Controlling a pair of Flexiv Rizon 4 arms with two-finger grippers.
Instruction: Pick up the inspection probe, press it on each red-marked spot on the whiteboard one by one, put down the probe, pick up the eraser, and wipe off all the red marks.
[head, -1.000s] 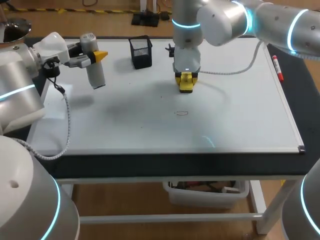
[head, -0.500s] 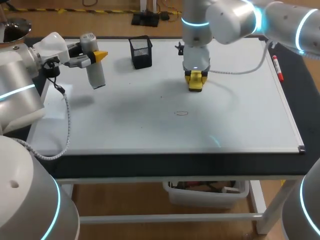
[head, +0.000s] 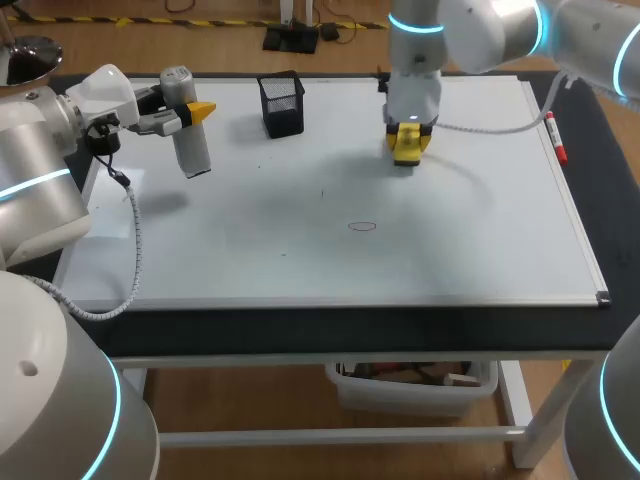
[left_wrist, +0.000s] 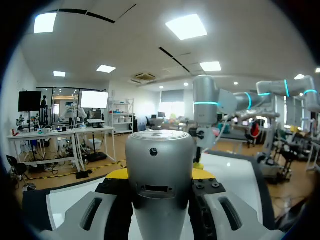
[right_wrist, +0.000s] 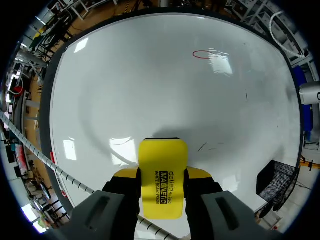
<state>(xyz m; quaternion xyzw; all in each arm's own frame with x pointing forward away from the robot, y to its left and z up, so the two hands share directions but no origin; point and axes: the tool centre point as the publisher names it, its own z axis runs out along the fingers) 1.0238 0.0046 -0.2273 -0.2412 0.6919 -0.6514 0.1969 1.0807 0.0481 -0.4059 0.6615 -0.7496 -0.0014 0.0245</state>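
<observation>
Our right gripper (head: 408, 138) slid to the upper right, clamping the eraser (right_wrist: 162, 172), away from the red mark (head: 362, 226) at the whiteboard (head: 480, 230) centre. Left gripper (head: 188, 112) gripped the probe (head: 192, 152) at upper left. We judged the eraser needed to go back, flat over the mark.

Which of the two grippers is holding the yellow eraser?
The right gripper, over the whiteboard's far side, is shut on the yellow eraser; the left gripper holds the grey probe.

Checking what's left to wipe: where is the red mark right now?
In the head view the red mark lies near the whiteboard's middle, toward the robot and slightly left of the eraser held by the right tool.
</observation>
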